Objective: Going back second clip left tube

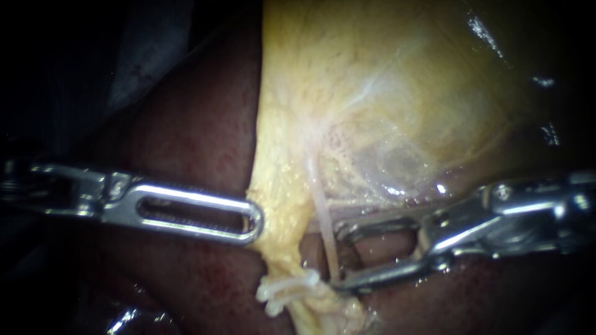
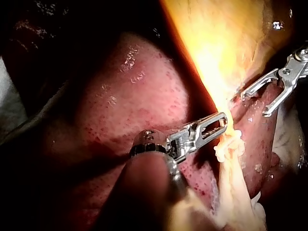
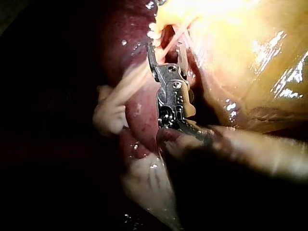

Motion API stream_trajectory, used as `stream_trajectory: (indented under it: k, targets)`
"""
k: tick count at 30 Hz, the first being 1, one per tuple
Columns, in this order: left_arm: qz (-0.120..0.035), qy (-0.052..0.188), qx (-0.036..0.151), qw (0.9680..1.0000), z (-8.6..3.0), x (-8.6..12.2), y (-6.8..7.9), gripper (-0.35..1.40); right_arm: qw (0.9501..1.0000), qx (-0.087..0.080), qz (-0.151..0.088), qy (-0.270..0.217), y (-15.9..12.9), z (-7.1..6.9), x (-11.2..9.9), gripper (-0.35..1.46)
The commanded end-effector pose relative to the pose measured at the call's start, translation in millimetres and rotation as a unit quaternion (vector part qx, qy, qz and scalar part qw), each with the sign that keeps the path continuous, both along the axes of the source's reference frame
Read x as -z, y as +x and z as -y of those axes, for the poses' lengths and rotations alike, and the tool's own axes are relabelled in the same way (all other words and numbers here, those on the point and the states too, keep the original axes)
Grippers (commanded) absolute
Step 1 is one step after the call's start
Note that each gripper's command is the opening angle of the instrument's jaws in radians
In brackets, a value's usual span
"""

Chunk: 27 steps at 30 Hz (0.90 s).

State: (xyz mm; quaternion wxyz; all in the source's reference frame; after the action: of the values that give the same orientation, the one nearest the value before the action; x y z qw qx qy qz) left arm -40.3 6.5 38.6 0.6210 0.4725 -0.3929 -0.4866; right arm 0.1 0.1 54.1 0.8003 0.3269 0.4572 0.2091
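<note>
Tube (image 1: pixel 323 217) first: it is thin and pale, and it runs down out of the yellow tissue (image 1: pixel 279 155) and passes between the two jaws of your right instrument (image 1: pixel 337 259). Those jaws stand apart with a clear gap. The upper one lies just across the tube and the lower one has its tip near the tube's lower end, so nothing is gripped. From the right wrist camera you see the same spread jaws (image 3: pixel 166 48) with pale strands running between them. Just beside the lower jaw's tip, at the bottom edge of the yellow tissue, sits a small white ridged lump (image 1: pixel 287 290); you cannot tell from these views whether it is a clip. Your left instrument (image 1: pixel 253 220) comes in level from the left. Its slotted jaws lie together, pinched on the very edge of the yellow tissue, which bulges slightly toward them. From the left wrist camera, that tip (image 2: pixel 219 120) is just above the white lump (image 2: pixel 231 144) and well apart from your right instrument's jaws (image 2: pixel 253 104). Between the two tips there is only a narrow strip of yellow edge and the tube. Dark red liver (image 1: pixel 192 136) lies behind and under both shafts, with open room over it on the left. The gallbladder (image 1: pixel 434 93) rises wet and shiny above your right instrument.
</note>
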Motion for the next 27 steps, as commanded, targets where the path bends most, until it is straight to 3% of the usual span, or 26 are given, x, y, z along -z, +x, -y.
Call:
stream_trajectory:
  k: [1, 6, 9, 18, 27]
  targets:
    - [-0.001, 0.000, 0.000, 1.0000, 0.0, 0.0, 0.0, -0.35, 1.0000, -0.003, 0.001, -0.003, -0.5, -0.4, 0.3, 0.48]
    - [-0.001, 0.000, 0.001, 1.0000, 0.0, -0.1, -0.2, -0.35, 0.9994, -0.011, 0.001, -0.032, -2.7, -2.8, 1.6, 0.52]
    - [-0.001, -0.001, 0.001, 1.0000, 0.1, -0.2, -0.3, -0.35, 0.9991, -0.015, 0.003, -0.040, -3.4, -3.5, 2.1, 0.52]
    - [-0.003, -0.002, 0.003, 1.0000, 0.1, -0.7, -1.0, -0.35, 0.9989, -0.018, 0.005, -0.042, -4.1, -3.6, 2.2, 0.53]
    - [-0.009, -0.011, 0.008, 0.9999, -0.3, -3.6, -4.2, -0.35, 0.9989, -0.018, 0.005, -0.042, -4.1, -3.6, 2.2, 0.53]
